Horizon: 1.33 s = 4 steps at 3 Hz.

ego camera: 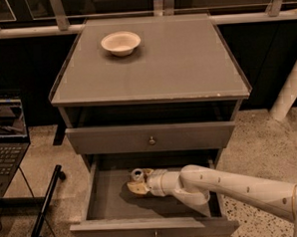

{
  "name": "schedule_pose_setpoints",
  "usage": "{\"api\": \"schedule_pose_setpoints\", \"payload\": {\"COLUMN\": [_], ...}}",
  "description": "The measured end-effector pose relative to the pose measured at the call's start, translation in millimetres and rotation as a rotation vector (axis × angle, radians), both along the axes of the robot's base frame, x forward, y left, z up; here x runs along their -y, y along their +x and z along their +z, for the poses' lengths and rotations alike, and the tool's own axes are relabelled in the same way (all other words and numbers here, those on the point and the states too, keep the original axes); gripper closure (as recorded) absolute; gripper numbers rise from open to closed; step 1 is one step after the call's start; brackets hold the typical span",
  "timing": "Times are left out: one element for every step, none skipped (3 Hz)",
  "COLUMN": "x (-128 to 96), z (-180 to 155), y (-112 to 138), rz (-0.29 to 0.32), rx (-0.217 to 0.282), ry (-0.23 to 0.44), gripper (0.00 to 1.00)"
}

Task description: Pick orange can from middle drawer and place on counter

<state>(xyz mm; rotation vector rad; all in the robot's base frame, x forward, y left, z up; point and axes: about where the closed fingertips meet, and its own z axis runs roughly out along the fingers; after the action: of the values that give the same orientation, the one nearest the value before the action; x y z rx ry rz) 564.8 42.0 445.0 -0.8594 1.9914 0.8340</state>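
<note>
Gripper: white gripper at small orange-brown metal can; hold, cannot tell.
Tip: lift straight, clearing wide grey drawer front, six o'clock.

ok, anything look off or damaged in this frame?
Nothing spilled or askew. Only flaw: small pale chips on the front edge of the counter, right side. The white bowl sits upright on it. The gripper is down in the open middle drawer, at the orange can.
</note>
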Motion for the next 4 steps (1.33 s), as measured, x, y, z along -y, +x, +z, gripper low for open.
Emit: {"api": "schedule_pose_setpoints", "payload": {"x": [19,58,59,59], "z": [34,66,77,77], "y": [-25,-36,-51,-51], "rz": [0.047,0.044,0.089,0.090], "rx": [0.040,0.105,0.101,0.101], "ry": [0.021,0.130,0.181,0.181], "gripper": [1.00,1.00,1.00,1.00]}}
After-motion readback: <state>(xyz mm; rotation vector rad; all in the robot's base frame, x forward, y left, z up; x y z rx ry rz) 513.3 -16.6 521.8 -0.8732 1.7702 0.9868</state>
